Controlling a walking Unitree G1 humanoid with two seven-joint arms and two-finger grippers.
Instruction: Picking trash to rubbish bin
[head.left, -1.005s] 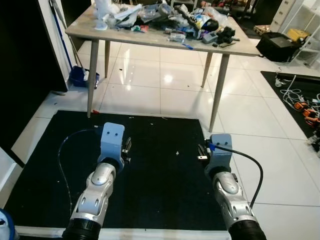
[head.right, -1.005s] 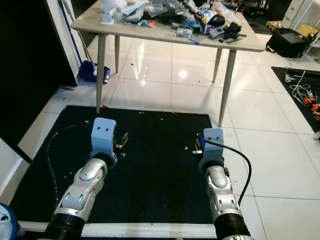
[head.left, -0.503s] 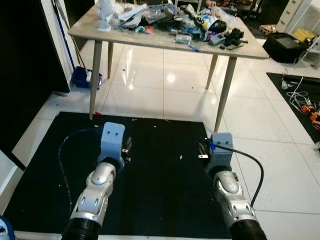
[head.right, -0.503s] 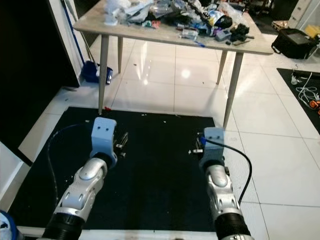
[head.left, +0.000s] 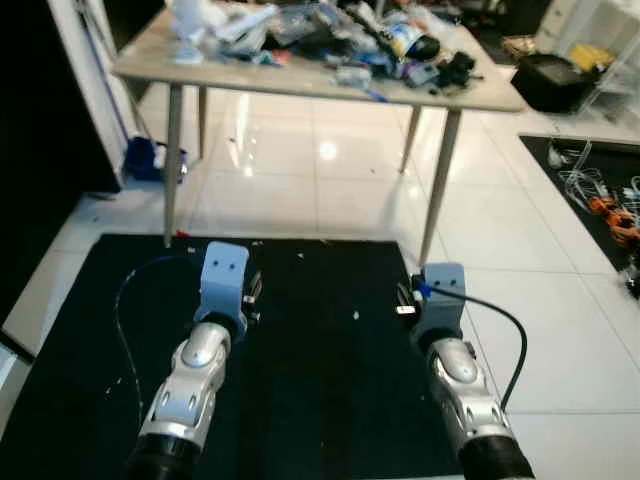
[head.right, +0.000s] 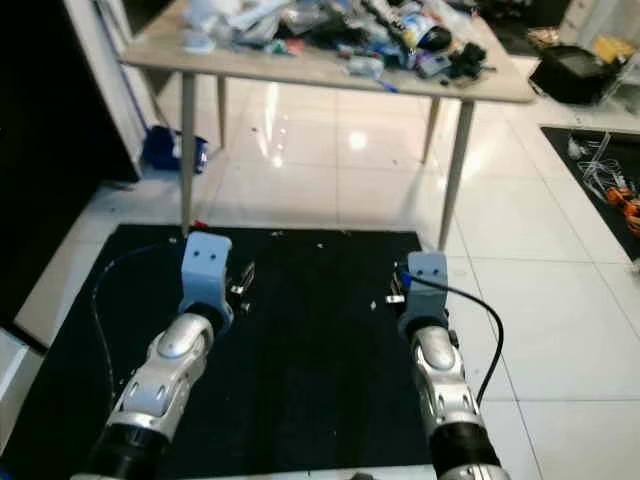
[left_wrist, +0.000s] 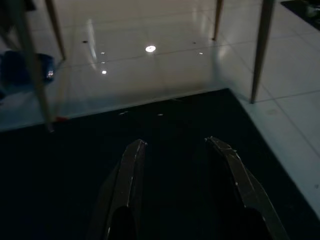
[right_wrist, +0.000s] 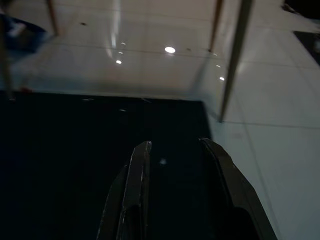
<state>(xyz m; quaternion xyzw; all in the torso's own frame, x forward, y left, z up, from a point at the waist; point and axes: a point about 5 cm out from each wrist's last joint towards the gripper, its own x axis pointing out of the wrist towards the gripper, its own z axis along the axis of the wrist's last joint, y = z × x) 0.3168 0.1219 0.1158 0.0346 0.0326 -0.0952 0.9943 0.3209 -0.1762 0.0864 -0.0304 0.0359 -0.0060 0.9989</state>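
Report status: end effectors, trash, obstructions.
Left end effector and right end effector open, empty, high over black mat. Trash piled on table ahead. Table legs between.

Two hands, the left hand (head.left: 252, 296) and right hand (head.left: 404, 300), are hovering before one cluttered surface (head.left: 300, 80); one black mat (head.left: 310, 390) is lying below.
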